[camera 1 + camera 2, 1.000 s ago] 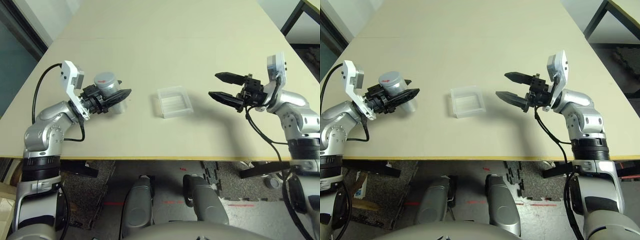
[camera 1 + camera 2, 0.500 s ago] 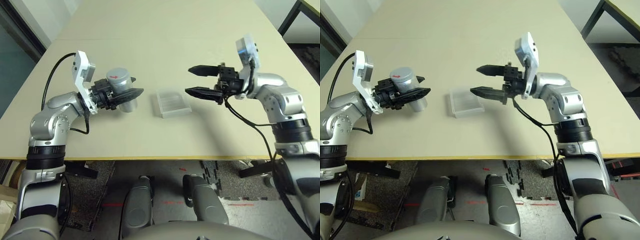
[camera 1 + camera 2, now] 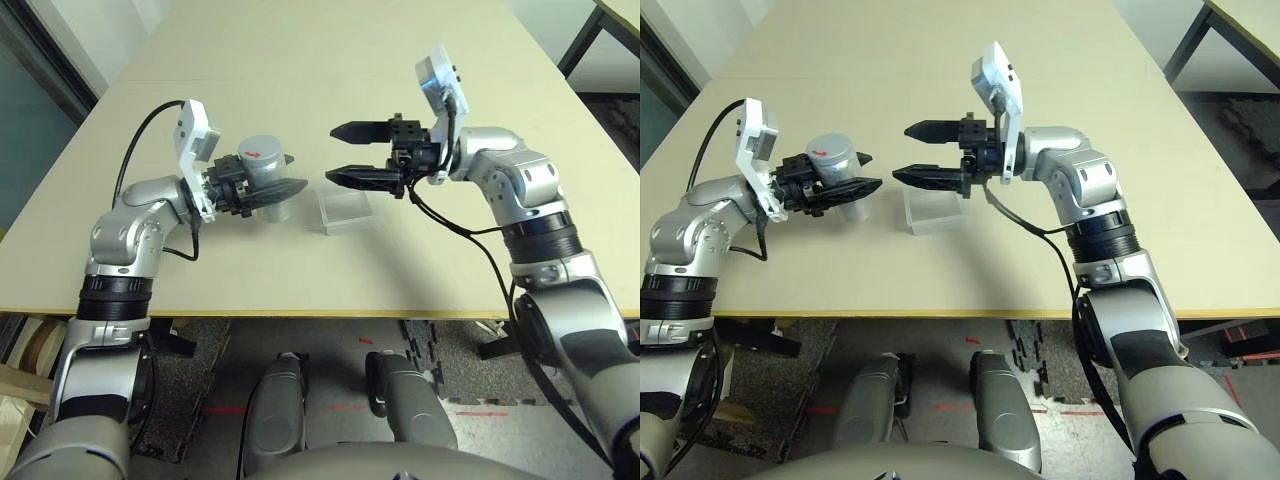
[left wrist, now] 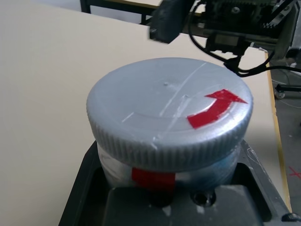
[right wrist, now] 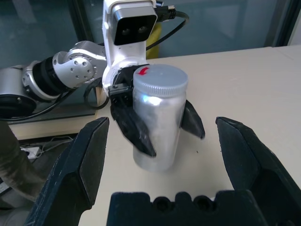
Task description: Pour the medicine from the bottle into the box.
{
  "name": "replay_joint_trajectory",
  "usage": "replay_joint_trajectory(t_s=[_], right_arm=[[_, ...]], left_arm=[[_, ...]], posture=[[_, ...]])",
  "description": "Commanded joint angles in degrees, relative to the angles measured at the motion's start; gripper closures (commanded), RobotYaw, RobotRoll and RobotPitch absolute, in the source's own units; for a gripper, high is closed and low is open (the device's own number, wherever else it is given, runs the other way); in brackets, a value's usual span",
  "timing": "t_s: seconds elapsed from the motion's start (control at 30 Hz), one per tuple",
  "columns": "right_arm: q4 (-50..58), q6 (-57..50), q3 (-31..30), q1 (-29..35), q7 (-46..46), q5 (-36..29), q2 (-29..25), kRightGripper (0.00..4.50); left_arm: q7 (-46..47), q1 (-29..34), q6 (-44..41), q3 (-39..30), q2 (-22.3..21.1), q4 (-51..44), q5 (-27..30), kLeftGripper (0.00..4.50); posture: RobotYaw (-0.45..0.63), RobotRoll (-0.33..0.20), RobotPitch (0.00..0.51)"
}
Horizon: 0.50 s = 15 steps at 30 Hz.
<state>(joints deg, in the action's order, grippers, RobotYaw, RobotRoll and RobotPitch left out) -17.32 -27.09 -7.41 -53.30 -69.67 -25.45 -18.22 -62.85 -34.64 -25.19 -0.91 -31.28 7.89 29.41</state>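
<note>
Left pincer [image 3: 285,190] clamps capped bottle [image 3: 262,178] upright, just left of box [image 3: 345,211] on counter [image 3: 300,80]. Right pincer [image 3: 345,155] gapes wide above box, facing bottle.

Glossy metal bottle [image 5: 157,125], ridged cap [image 4: 169,113]

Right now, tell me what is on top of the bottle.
A flat grey cap with a red arrow mark sits closed on the bottle, held by the left gripper. The contents are hidden.
</note>
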Motion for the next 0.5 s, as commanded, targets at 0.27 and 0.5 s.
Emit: replay_joint_trajectory(t_s=[0.27,0.5], right_arm=[[-6.3,4.1,-1.2,-3.2,0.1,3.2,4.0,0.0],[-11.8,7.2,-0.7,-5.4,-0.4,4.9,5.1,0.0]], left_arm=[[-1.6,-1.8,2.4,2.1,1.6,1.6,-2.1,1.79],[-3.0,-4.6,5.7,3.6,3.6,6.4,-4.2,1.79]], posture=[[-0.06,0.0,0.143],[-0.06,0.0,0.143]])
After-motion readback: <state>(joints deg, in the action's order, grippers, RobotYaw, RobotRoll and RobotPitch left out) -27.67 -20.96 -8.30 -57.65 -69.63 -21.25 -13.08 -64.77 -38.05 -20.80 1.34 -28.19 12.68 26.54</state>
